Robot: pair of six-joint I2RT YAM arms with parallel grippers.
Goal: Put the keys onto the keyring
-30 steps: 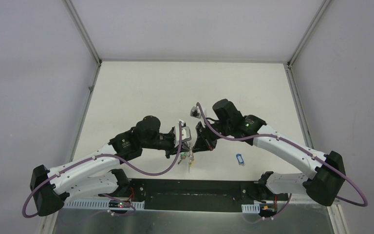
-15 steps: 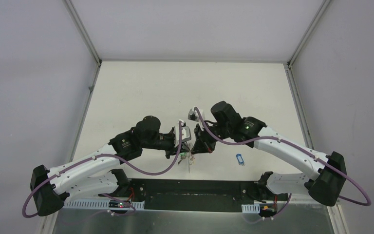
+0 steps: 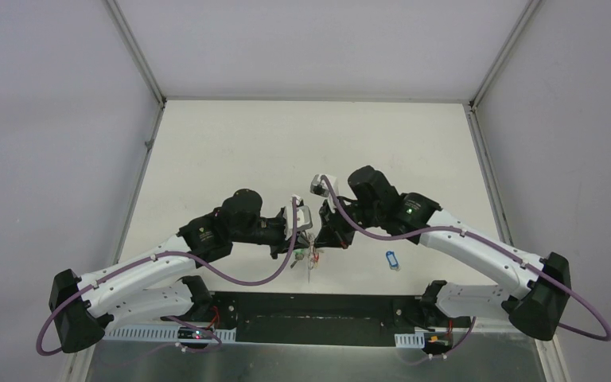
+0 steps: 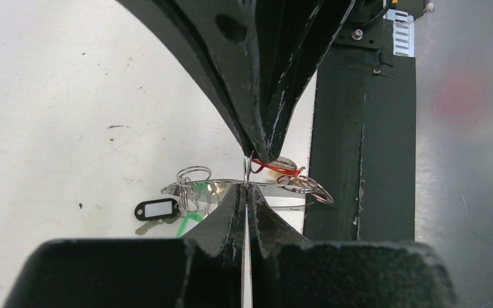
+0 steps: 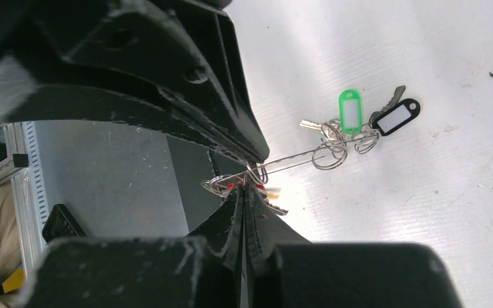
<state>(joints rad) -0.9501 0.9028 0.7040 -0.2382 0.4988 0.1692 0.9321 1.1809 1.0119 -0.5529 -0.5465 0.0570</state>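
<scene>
My two grippers meet tip to tip above the table's near edge. My left gripper [image 3: 302, 240] [image 4: 247, 187] is shut on the thin wire of the keyring [image 4: 218, 181], which also shows in the right wrist view [image 5: 295, 159]. My right gripper [image 3: 320, 240] [image 5: 244, 187] is shut on a silver split ring with the red-tagged key [image 4: 271, 167] at the hoop. A black-tagged key [image 4: 156, 208] [image 5: 396, 117] and a green-tagged key [image 5: 350, 111] hang from split rings on the hoop. A blue-tagged key [image 3: 391, 259] lies loose on the table to the right.
The black base plate [image 3: 326, 306] and the metal front strip [image 4: 468, 160] lie just under and in front of the grippers. White walls and frame rails [image 3: 135, 56] bound the table on three sides.
My right arm's elbow and wrist have shifted slightly to the right. Both grippers stay shut at the same spot, and the hanging keys have hardly moved.
</scene>
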